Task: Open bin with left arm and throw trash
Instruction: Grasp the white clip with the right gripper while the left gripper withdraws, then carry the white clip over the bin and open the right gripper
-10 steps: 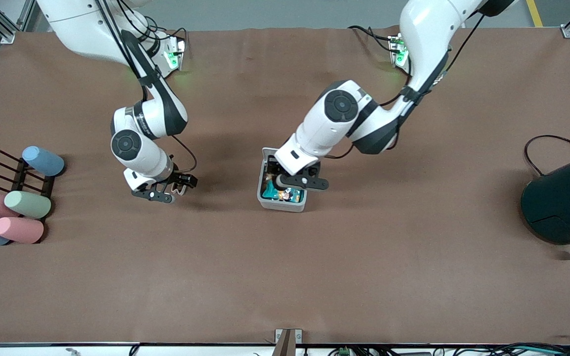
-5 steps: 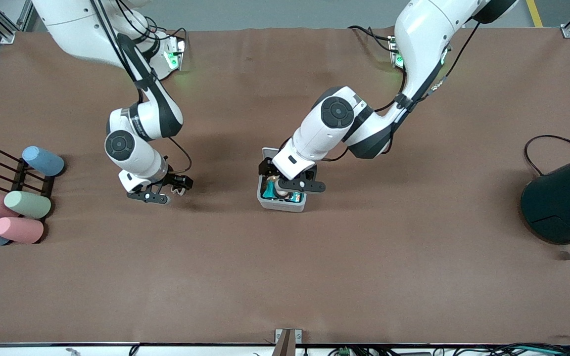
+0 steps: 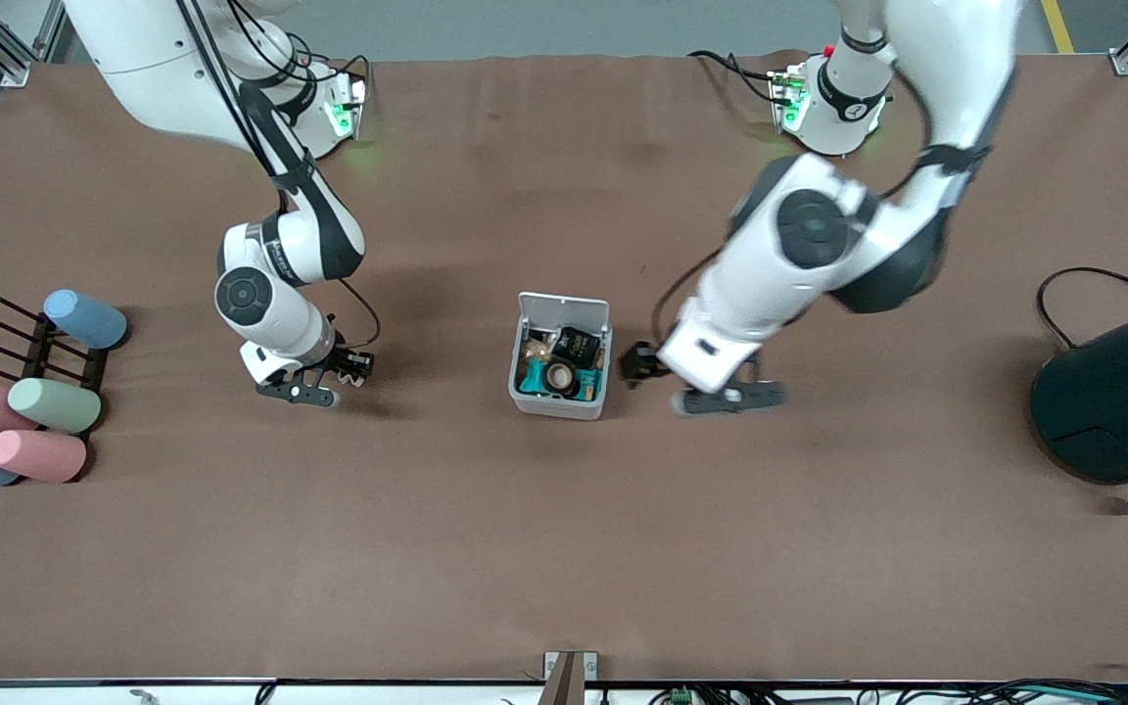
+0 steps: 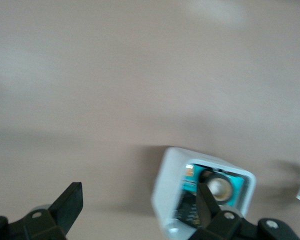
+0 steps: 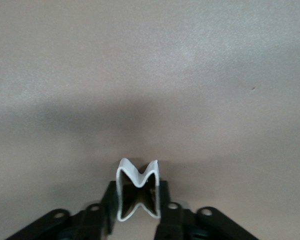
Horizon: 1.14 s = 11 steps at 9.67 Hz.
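The white bin (image 3: 552,405) stands mid-table with its lid (image 3: 564,306) tipped up at the edge farther from the front camera. In it lie a black packet (image 3: 575,345), a black ring with a pale centre (image 3: 558,377) and teal scraps. My left gripper (image 3: 638,364) is open and empty, high beside the bin toward the left arm's end. The left wrist view shows that gripper (image 4: 137,196), the bin (image 4: 169,185) and the ring (image 4: 219,186). My right gripper (image 3: 354,363) is shut on the pale bow-tie loop (image 5: 138,192), between the bin and the pastel cylinders.
Several pastel cylinders (image 3: 53,404) lie by a dark rack (image 3: 40,348) at the right arm's end of the table. A big dark teal cylinder (image 3: 1122,401) with a black cable (image 3: 1073,284) stands at the left arm's end.
My left gripper has pulled away from over the bin toward the left arm's end, so the bin's inside now shows. My right gripper has barely shifted and has closed on the loop.
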Motion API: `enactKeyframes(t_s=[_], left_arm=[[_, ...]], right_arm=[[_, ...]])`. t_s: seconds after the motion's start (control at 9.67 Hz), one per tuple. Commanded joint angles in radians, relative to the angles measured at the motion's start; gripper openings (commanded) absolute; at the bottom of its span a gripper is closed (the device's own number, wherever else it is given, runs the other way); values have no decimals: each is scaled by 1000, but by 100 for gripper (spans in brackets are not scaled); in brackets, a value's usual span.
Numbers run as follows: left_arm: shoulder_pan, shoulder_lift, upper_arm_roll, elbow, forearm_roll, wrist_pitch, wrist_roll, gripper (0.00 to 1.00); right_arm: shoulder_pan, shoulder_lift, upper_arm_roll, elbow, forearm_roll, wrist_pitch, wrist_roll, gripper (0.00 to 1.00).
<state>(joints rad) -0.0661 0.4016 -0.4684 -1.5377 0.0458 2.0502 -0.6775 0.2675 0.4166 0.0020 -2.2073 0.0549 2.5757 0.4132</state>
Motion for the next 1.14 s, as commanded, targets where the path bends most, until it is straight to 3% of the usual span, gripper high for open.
enactKeyframes(t_s=[0.0, 0.1, 0.31, 0.41, 0.52, 0.62, 0.83, 1.03], left_arm=[[81, -116, -7, -25, 0, -135, 99, 100], [113, -147, -6, -25, 0, -180, 166, 100], [144, -260, 29, -41, -3, -275, 333, 100], [112, -320, 139, -44, -15, -351, 428, 100], [57, -373, 242, -45, -17, -396, 546, 100], [24, -403, 322, -47, -17, -425, 603, 100], [-36, -425, 447, -45, -18, -433, 605, 100], [-32, -441, 459, -48, -43, -473, 592, 100]], right_arm=[[-20, -15, 15, -14, -15, 0, 27, 0], [-22, -28, 16, 0, -15, -32, 74, 0], [13, -65, 27, 189, -9, -270, 238, 0], [60, -64, 27, 324, 3, -408, 334, 0], [102, -61, 30, 404, 46, -446, 423, 0], [172, -59, 29, 463, 95, -445, 505, 0], [281, -26, 30, 547, 102, -401, 634, 1], [341, 14, 30, 587, 98, -364, 719, 2]])
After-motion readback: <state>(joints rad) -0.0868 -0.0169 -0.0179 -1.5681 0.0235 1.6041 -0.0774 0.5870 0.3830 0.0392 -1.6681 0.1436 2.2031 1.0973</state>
